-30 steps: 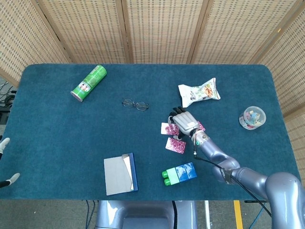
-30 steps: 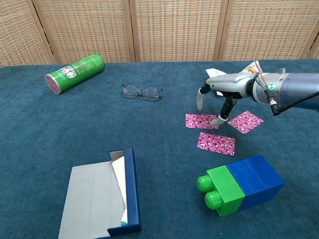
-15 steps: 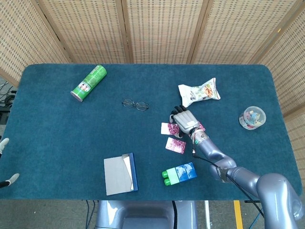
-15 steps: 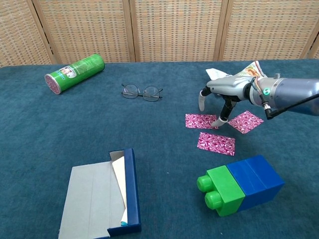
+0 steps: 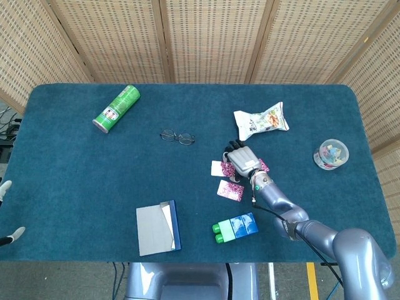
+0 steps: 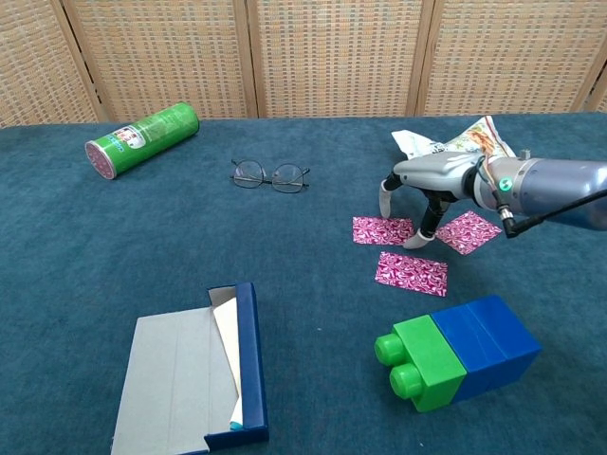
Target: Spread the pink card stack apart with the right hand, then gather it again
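Far to the left of your right hand, the green can (image 6: 141,138) lies on its side on the blue table (image 6: 114,246), and the open box (image 6: 194,379) sits nearer the front edge; neither has moved since the earlier frames. The glasses (image 6: 269,175) rest up and to the left of your hand, unchanged too.

Your left hand (image 5: 5,189) barely shows at the table's left edge; you cannot tell how its fingers lie.

The pink cards are spread in three: one card (image 6: 383,230) under your fingertips, one (image 6: 411,273) just in front, one (image 6: 468,232) just to the right. Your right hand (image 6: 424,187) arches over them, fingers apart and holding nothing, one fingertip (image 6: 418,240) touching the leftmost card's right edge. Compared with a second ago, your hand sits slightly lower and nearer, and the cards lie where they were.

The green and blue block (image 6: 459,351) sits in front of your hand, the snack bag (image 5: 261,120) beyond it, the tub (image 5: 330,154) well to the right.
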Robot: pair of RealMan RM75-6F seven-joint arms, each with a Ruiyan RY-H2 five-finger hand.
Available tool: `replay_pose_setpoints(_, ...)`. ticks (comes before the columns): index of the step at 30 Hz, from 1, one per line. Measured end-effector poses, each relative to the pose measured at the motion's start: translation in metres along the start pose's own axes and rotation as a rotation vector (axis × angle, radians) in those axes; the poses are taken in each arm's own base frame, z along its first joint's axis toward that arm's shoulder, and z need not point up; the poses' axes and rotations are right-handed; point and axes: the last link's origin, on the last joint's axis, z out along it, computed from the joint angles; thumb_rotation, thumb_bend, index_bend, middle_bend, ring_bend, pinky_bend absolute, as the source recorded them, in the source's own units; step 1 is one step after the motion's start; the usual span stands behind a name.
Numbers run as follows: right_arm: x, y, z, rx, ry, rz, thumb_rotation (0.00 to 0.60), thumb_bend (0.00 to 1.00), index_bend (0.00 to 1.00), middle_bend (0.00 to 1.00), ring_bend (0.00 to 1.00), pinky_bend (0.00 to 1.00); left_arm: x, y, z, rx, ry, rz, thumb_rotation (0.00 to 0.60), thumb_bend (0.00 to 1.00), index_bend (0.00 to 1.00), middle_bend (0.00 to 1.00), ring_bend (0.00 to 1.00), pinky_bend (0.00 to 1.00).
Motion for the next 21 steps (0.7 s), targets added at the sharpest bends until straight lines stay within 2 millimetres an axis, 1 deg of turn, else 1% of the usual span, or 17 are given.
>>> replay_pose_setpoints(9, 0.001, 0.005, 0.003, -0.011, 0.011, -0.014, 0.6, 0.26, 0.35, 0.2, 0.01, 0.0, 0.001, 0.0, 0.0, 0.0, 0.003, 0.001, 0.6, 0.12, 0.0, 0.0, 0.0, 0.0)
replay_pose_setpoints(21, 0.006, 0.018, 0.002, -0.018, 0.022, -0.031, 0.6, 0.26, 0.35, 0.2, 0.0, 0.0, 0.001, 0.002, 0.0, 0.001, 0.001, 0.006, 0.6, 0.12, 0.0, 0.0, 0.0, 0.0)
